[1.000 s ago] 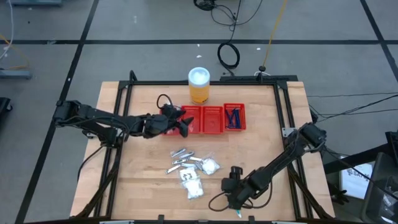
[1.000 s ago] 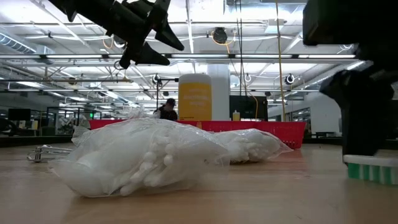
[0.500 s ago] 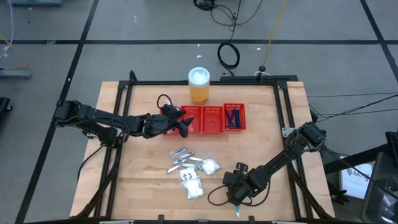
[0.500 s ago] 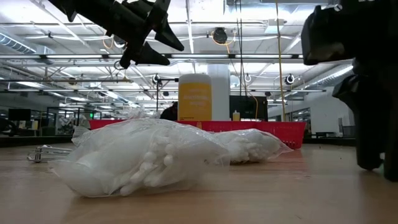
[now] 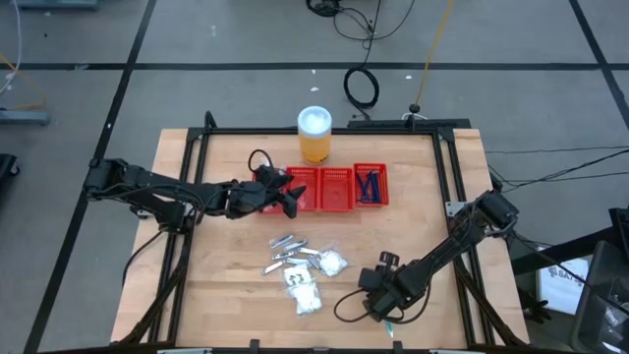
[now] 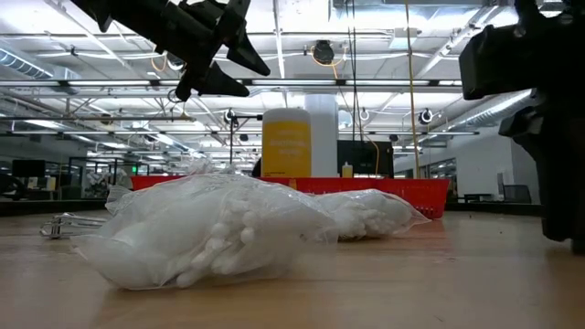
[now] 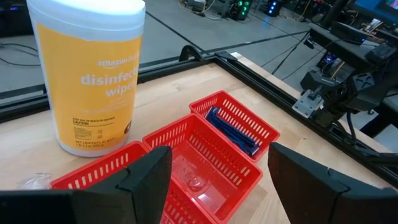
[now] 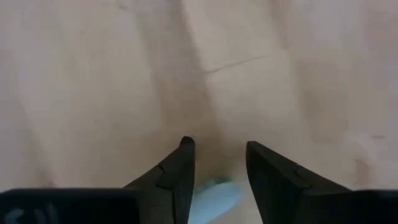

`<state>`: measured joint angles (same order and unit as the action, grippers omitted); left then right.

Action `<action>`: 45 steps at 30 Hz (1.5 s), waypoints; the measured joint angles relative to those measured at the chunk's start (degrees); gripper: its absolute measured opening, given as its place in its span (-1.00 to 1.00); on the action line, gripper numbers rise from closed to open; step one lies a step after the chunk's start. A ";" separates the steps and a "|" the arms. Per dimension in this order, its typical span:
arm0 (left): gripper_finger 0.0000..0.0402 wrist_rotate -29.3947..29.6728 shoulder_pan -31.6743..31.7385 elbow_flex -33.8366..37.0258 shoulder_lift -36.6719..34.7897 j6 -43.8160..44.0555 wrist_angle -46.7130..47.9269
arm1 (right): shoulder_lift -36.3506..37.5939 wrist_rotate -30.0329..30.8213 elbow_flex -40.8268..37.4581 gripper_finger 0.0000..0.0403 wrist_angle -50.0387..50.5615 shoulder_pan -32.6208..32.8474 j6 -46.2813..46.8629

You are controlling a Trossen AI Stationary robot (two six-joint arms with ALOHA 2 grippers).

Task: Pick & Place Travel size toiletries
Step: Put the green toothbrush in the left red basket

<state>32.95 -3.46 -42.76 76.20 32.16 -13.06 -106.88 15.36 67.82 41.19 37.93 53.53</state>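
Down at the near right of the surface (image 5: 236,295), the right arm is folded low, stretched from the right edge toward the near middle, its right gripper (image 5: 386,317) pointing almost straight down at the wood. Its jaws stand partly apart, and between the tips sits a small pale green-white item (image 8: 214,198); whether they pinch it, I can't tell from here.

Over at the far left, the left arm reaches level across from the left edge, and the left gripper (image 5: 291,200) hangs above the left end of the red tray (image 5: 339,205), near the orange jar (image 5: 314,136). Those jaws are partly open and hold nothing; the wrist view looks straight between them into the compartments.

Dark blue razors (image 7: 235,132) lie in the tray's rightmost compartment. Silvery nail clippers and white packets (image 5: 307,293) lie clustered on the wood near the middle, just left of the right gripper.
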 joint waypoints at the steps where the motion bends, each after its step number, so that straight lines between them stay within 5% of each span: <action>1: 0.31 -0.02 0.00 0.00 0.00 0.00 0.00 | 0.24 0.48 -0.07 -0.36 0.33 -0.02 -0.06; 23: 0.30 -0.05 0.00 0.00 0.00 1.14 0.00 | 4.64 -0.63 -0.05 -0.38 0.69 7.25 18.87; 36: 0.31 -0.07 -0.04 0.00 0.00 1.55 0.00 | 1.40 -3.05 -2.44 -0.39 -3.85 5.92 19.20; 45: 0.30 -0.07 -0.04 0.00 0.00 1.36 1.29 | 1.41 -3.00 -4.95 -0.78 -3.95 5.95 13.37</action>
<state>32.88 -3.51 -42.76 76.20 33.52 -11.77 -105.47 12.36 62.87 37.25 43.88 66.90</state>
